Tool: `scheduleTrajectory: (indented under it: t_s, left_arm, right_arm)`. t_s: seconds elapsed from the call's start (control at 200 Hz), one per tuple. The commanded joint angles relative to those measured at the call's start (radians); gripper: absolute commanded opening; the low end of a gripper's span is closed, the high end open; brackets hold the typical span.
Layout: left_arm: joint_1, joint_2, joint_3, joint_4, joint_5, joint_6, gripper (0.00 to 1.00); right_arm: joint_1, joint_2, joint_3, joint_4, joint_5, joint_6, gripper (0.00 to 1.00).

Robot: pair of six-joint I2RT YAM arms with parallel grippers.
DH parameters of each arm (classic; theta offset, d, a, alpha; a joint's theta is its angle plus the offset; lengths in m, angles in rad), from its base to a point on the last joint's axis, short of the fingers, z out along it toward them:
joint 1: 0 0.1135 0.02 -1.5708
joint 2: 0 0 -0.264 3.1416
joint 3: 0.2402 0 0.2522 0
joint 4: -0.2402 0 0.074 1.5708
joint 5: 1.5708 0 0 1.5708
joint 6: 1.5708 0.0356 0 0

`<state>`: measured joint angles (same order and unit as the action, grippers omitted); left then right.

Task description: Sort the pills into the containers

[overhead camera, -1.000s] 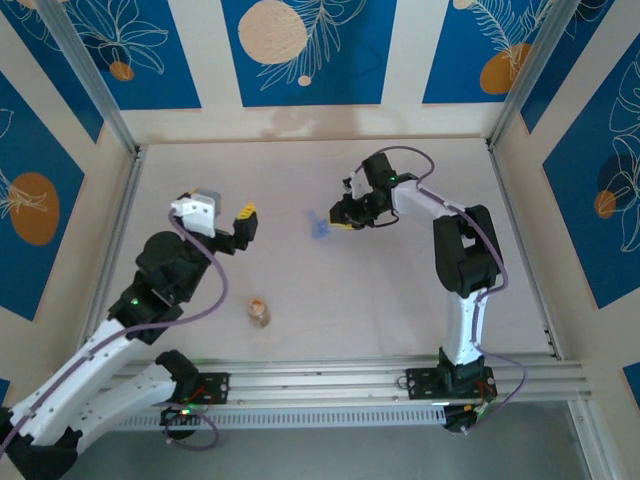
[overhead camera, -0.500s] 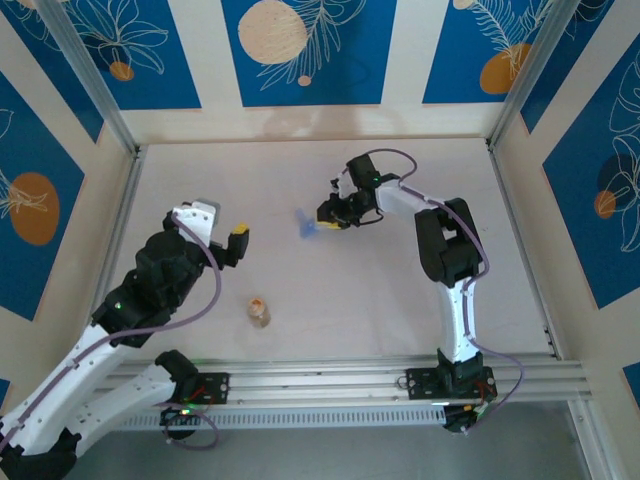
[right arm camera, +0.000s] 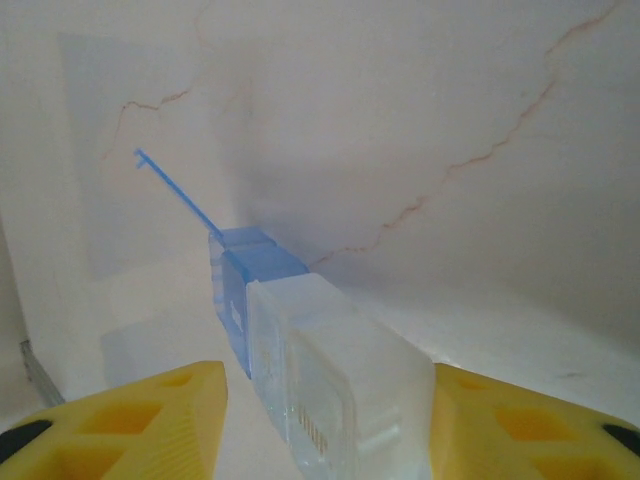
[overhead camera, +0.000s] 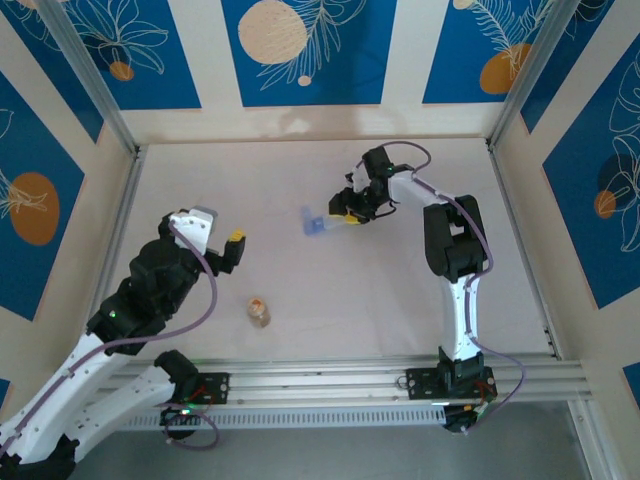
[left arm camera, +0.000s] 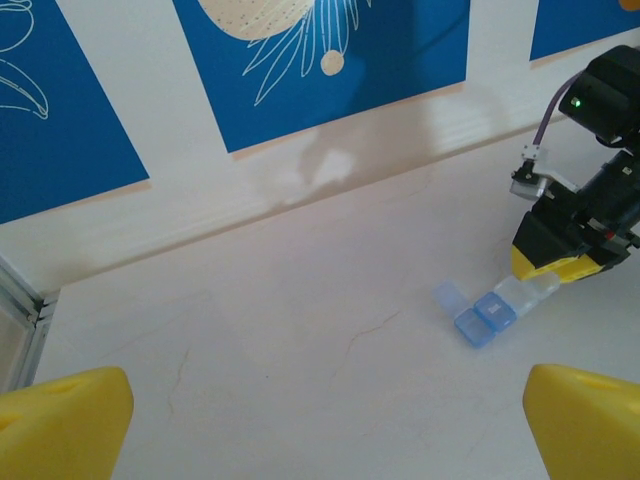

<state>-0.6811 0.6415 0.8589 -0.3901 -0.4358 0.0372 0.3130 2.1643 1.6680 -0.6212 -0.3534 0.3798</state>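
Right fingers: the yellow pads (right arm camera: 140, 415) are about half open and opening, one on each side of the clear end of the small flat rectangular plastic pill box (right arm camera: 320, 370), part blue and part clear.
Right gripper (overhead camera: 343, 216): is letting go of the pill box low over the table, far of centre.
Pill box: the blue end points away from the right gripper, and one thin blue lid (right arm camera: 170, 185) stands open at that end.
Left fingers: the yellow tips (left arm camera: 65, 415) are spread wide, with nothing between them.
Left gripper (overhead camera: 236, 243): raised over the left side of the table, well apart from the pill box (overhead camera: 314, 224).
Pills: a tan mass in a small round clear vial (overhead camera: 259, 312), which stands on the pale table (overhead camera: 400, 290) near the front rail, between the two arm bases.
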Motion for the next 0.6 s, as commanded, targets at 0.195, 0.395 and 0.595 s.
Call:
scheduleTrajectory:
  t_s: [0.195,0.395,0.595]
  left_arm:
    - [0.0,0.017,0.023,-0.041,-0.02,-0.003,1.0]
    - [0.001,0.053,0.062,-0.135,-0.071,-0.078,1.0]
    - [0.005,0.057,0.046,-0.219,-0.119,-0.182,1.0]
  right_arm:
    - [0.039,-0.132,-0.042,-0.052,0.237,-0.151,0.56]
    - [0.12,-0.414,-0.275,0.102,0.306,-0.218,0.56]
    - [0.206,-0.623,-0.455,0.21,0.246,-0.33,0.56]
